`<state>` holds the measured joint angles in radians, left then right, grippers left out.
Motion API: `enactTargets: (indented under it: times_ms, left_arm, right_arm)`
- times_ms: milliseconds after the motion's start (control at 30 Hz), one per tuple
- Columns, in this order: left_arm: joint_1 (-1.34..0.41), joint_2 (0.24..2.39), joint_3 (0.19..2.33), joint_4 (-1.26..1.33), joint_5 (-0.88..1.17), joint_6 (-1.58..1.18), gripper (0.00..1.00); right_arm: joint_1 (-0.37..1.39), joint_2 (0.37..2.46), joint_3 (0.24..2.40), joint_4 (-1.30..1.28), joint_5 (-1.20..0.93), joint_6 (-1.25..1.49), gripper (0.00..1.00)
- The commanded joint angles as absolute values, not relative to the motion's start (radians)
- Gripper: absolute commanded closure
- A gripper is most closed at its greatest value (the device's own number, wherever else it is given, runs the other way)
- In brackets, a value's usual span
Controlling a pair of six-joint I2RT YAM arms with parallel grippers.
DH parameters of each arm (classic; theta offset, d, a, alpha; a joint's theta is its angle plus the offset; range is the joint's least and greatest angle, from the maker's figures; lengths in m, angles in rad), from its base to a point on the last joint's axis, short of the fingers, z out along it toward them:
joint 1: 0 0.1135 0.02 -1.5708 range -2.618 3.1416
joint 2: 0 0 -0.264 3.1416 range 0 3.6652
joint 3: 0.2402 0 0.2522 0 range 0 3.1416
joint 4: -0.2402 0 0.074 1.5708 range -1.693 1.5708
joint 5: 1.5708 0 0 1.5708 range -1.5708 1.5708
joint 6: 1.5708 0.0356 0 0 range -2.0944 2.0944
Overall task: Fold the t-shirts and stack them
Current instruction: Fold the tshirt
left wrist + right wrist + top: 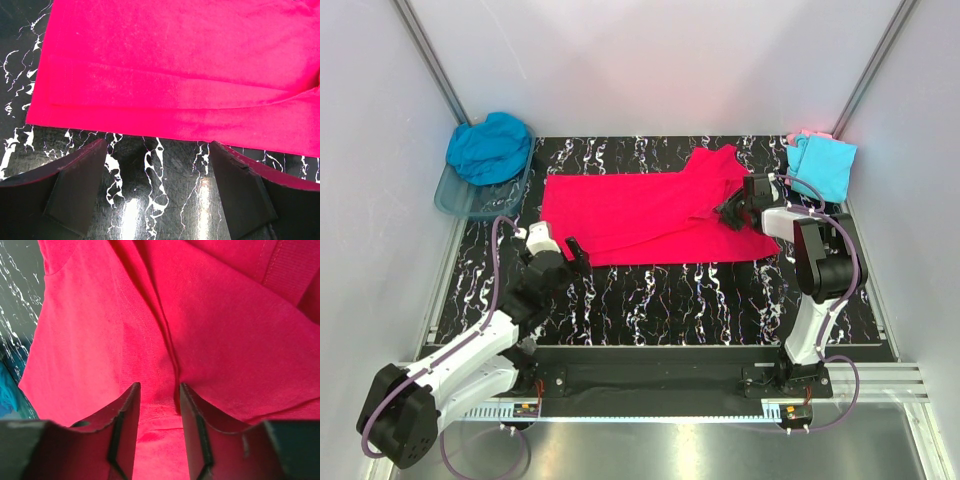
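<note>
The bright pink-red t-shirt (640, 215) lies spread on the black marbled table, a sleeve up at the far right. It fills the upper half of the left wrist view (175, 65) and most of the right wrist view (100, 340). My left gripper (575, 250) is open and empty, just short of the shirt's near hem (150, 127), jaws wide over bare table (157, 150). My right gripper (728, 212) is down on the shirt's right part, jaws narrowly apart astride a crease (159, 390). The teal-blue shirt (490, 147) lies heaped in the tub. The light cyan shirt (825, 165) lies at far right over the pale pink one (807, 134).
A clear bluish plastic tub (455, 200) stands at the far left corner. White walls close the table on three sides. Bare marbled table (700, 295) stretches between the shirt and the arm bases.
</note>
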<state>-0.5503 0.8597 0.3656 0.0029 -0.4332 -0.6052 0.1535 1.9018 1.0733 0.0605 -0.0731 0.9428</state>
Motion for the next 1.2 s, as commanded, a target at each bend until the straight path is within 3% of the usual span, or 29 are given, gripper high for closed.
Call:
enactTargets:
  times_ms: [0,267,300,400,733,1167]
  left_arm:
    - [-0.552,0.870,0.367,0.063,-0.437,-0.592,0.12]
    - [-0.552,0.859,0.364,0.058,-0.443,-0.592,0.12]
    - [-0.552,0.858,0.364,0.057,-0.443,-0.592,0.12]
    - [-0.552,0.857,0.364,0.057,-0.443,-0.592,0.12]
    - [-0.552,0.859,0.365,0.057,-0.443,-0.592,0.12]
    - [-0.552,0.848,0.362,0.051,-0.443,-0.591,0.12]
  right_arm:
    - [0.153,1.917,1.094,0.094,-0.103,0.954,0.58]
    - [0.161,1.914,1.086,0.109,-0.126,0.963,0.70]
    - [0.163,1.913,1.088,0.109,-0.129,0.963,0.81]
    - [0.163,1.899,1.089,0.106,-0.124,0.963,1.00]
    - [0.167,1.844,1.175,0.071,-0.143,0.956,1.00]
    - [0.196,2.034,1.440,0.005,-0.170,0.968,1.00]
